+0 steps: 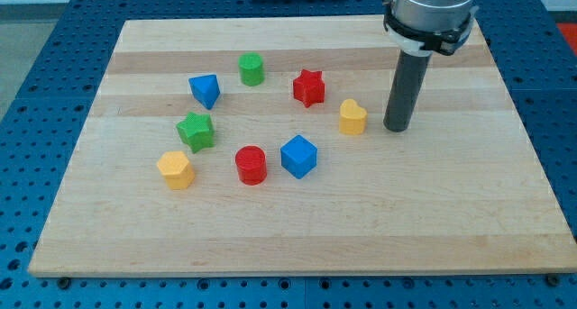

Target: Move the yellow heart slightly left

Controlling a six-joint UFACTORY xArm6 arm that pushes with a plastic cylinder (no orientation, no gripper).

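The yellow heart [352, 117] stands on the wooden board [297, 228], right of centre. My tip [396, 128] rests on the board just to the heart's right, with a small gap between them. The rod rises straight up from the tip to the grey arm flange at the view's top.
A red star [308, 87] lies up-left of the heart. A blue cube [298, 156] and a red cylinder [251, 164] lie down-left of it. Further left are a green cylinder [251, 69], a blue block [205, 90], a green star [196, 131] and a yellow hexagon [175, 169].
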